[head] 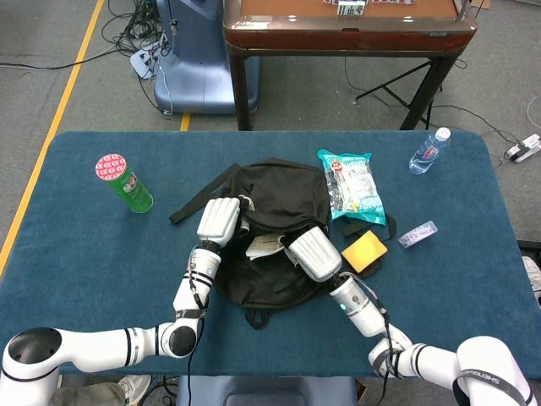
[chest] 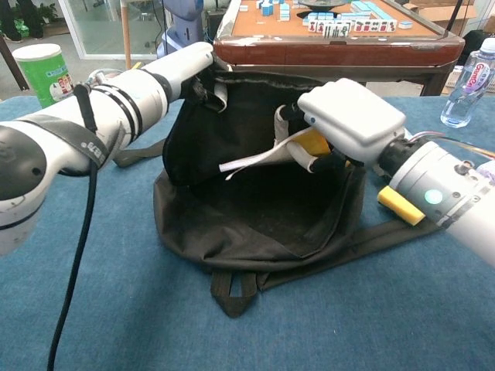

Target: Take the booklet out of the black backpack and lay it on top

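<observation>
The black backpack (head: pixel 283 199) lies open in the middle of the blue table, its mouth facing me (chest: pixel 255 224). My left hand (head: pixel 220 220) grips the upper rim of the opening and holds it up (chest: pixel 203 73). My right hand (head: pixel 314 252) holds the white booklet (head: pixel 264 245) by its right end. In the chest view the booklet (chest: pixel 255 158) hangs tilted above the bag's inside, left end lower, under my right hand (chest: pixel 348 116). The fingers under the booklet are partly hidden.
A green can (head: pixel 122 182) stands at the left. A snack bag (head: pixel 351 184), a yellow sponge (head: pixel 365 252), a small purple packet (head: pixel 418 234) and a water bottle (head: pixel 429 150) lie to the right of the backpack. A mahjong table (head: pixel 347 25) stands beyond the far edge.
</observation>
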`<move>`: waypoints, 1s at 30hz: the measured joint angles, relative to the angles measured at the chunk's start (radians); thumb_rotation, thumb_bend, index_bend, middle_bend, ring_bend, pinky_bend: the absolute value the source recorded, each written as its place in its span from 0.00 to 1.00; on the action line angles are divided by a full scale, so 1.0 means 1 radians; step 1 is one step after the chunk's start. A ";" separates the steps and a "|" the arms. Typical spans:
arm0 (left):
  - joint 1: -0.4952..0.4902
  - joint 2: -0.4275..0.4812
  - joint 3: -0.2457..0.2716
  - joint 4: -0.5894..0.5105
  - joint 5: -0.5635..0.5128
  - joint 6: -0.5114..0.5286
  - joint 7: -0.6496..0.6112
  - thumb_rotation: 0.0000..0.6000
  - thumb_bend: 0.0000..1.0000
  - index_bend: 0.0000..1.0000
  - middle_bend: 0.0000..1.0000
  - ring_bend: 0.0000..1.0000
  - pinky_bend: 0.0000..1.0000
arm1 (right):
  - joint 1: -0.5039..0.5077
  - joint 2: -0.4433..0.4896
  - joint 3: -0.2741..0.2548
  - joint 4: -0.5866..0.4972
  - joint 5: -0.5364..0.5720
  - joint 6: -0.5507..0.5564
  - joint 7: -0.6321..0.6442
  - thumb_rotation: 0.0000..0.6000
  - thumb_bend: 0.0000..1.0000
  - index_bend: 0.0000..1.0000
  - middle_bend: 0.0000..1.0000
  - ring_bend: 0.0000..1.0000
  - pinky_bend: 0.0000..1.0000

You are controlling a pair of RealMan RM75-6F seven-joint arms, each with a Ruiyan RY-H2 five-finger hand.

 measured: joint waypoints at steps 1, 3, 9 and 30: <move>0.000 0.002 0.000 -0.003 -0.002 0.001 0.003 1.00 0.78 0.70 0.48 0.39 0.13 | -0.005 0.018 -0.004 -0.028 -0.010 0.013 -0.004 1.00 0.55 0.88 0.63 0.58 0.56; 0.001 0.004 0.002 -0.008 -0.005 0.002 0.010 1.00 0.78 0.70 0.48 0.39 0.13 | -0.015 0.062 -0.012 -0.096 -0.034 0.042 -0.015 1.00 0.55 0.88 0.63 0.59 0.57; 0.008 0.010 0.019 -0.022 -0.007 0.005 0.020 1.00 0.78 0.70 0.48 0.39 0.13 | -0.048 0.202 -0.022 -0.304 -0.095 0.118 -0.047 1.00 0.55 0.88 0.64 0.61 0.59; 0.057 0.268 0.149 -0.427 -0.114 -0.025 0.196 0.60 0.28 0.00 0.12 0.11 0.08 | -0.132 0.491 0.114 -0.624 0.037 0.153 -0.024 1.00 0.55 0.88 0.64 0.61 0.59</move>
